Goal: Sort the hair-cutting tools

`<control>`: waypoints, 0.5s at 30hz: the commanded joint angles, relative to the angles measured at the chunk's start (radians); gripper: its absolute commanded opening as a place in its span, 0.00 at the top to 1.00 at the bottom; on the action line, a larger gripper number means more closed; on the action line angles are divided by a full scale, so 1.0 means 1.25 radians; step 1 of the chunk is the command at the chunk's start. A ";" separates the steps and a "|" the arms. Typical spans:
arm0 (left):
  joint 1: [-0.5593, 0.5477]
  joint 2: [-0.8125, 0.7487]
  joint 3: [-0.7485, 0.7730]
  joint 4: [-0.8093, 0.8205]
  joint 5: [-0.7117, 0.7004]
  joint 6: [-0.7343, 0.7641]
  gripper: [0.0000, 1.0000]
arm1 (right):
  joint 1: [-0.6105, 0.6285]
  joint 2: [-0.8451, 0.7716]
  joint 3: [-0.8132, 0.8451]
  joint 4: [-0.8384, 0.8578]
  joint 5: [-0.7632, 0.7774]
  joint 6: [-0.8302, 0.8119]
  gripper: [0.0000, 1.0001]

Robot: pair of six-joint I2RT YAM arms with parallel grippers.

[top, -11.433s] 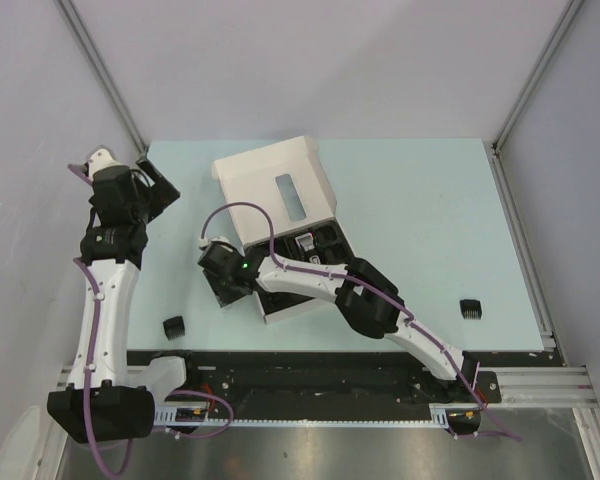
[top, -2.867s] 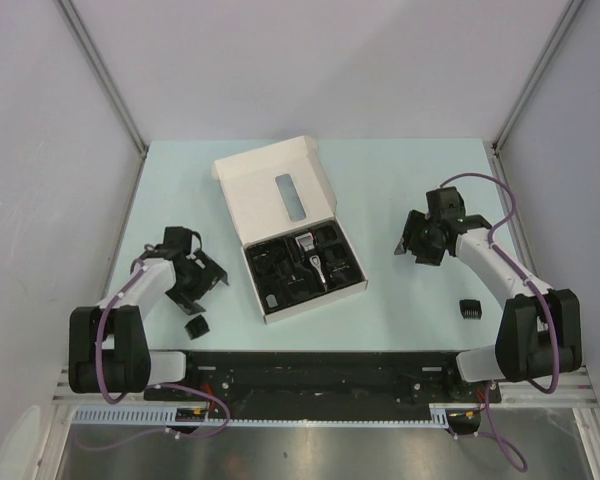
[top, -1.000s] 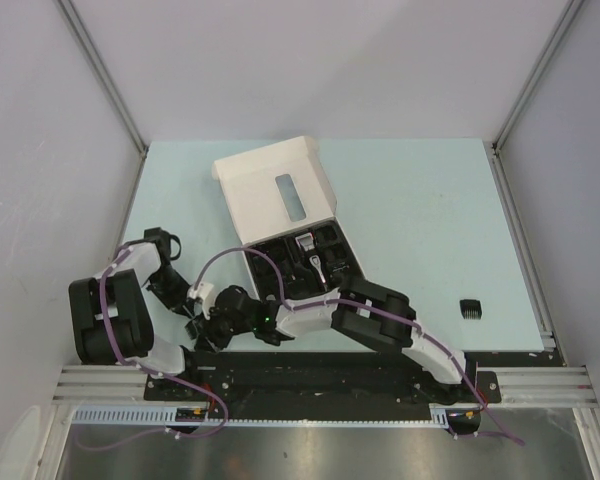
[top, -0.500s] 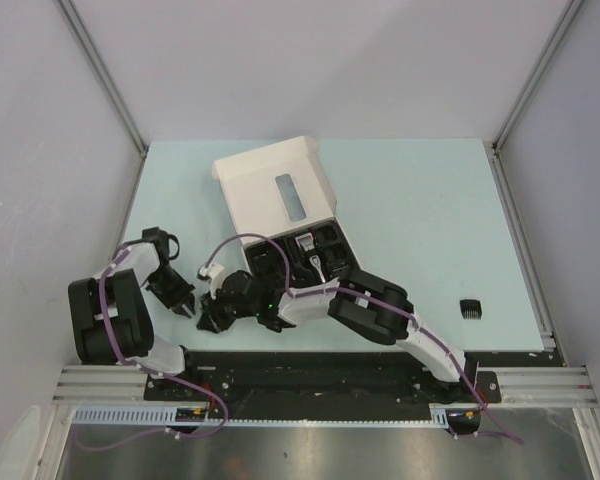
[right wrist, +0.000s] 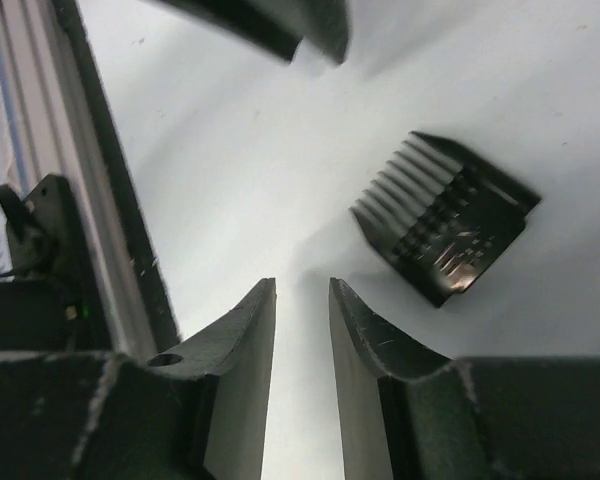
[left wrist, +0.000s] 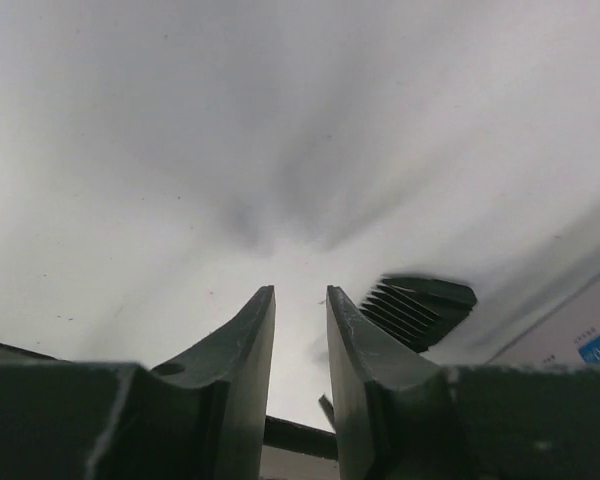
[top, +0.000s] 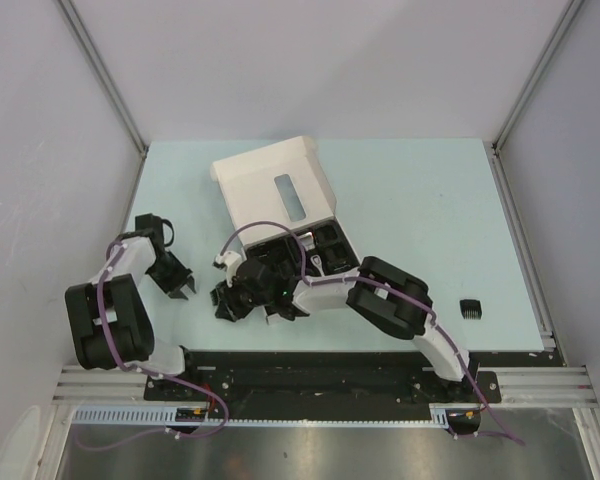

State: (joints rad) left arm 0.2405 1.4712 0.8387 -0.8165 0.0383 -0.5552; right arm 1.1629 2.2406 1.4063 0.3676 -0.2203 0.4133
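Observation:
A small black comb guard (right wrist: 445, 215) lies flat on the table, just ahead and to the right of my right gripper (right wrist: 302, 282), which is open a narrow gap with nothing in it. The same guard (left wrist: 420, 310) sits just right of my left gripper (left wrist: 300, 290), also slightly open and empty. From above, the left gripper (top: 180, 288) and right gripper (top: 223, 305) are close together near the table's front left. A second comb guard (top: 470, 309) lies at the front right. The right arm hides much of the black tray (top: 330, 240), so the clipper cannot be made out.
The white box (top: 270, 180) with its lid raised stands mid-table, its tray end under the right arm (top: 330, 290). A fingertip (right wrist: 290, 25) of the left gripper shows at the top of the right wrist view. The black base rail (right wrist: 110, 230) runs along the near table edge.
The left gripper has partly closed and moved down, toward the comb guard. The right gripper has barely moved and is still beside the box.

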 commanded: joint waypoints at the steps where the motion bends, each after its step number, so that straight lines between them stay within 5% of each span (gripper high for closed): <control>1: 0.005 -0.070 0.046 0.035 0.023 0.069 0.64 | 0.022 -0.138 -0.013 -0.061 0.002 -0.052 0.66; 5: -0.018 -0.088 0.063 0.060 0.071 0.127 0.57 | 0.027 -0.229 -0.022 -0.156 0.050 -0.070 0.66; 10: -0.135 -0.084 0.069 0.124 -0.029 0.199 0.44 | -0.012 -0.345 -0.054 -0.289 0.145 -0.073 0.65; 15: -0.179 0.007 0.092 0.162 -0.099 0.176 0.58 | -0.044 -0.502 -0.130 -0.407 0.232 -0.057 0.64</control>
State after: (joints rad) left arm 0.0265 1.4151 0.9154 -0.6865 -0.0025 -0.3592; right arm 1.1404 1.7493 1.3151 0.0151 -0.0601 0.3393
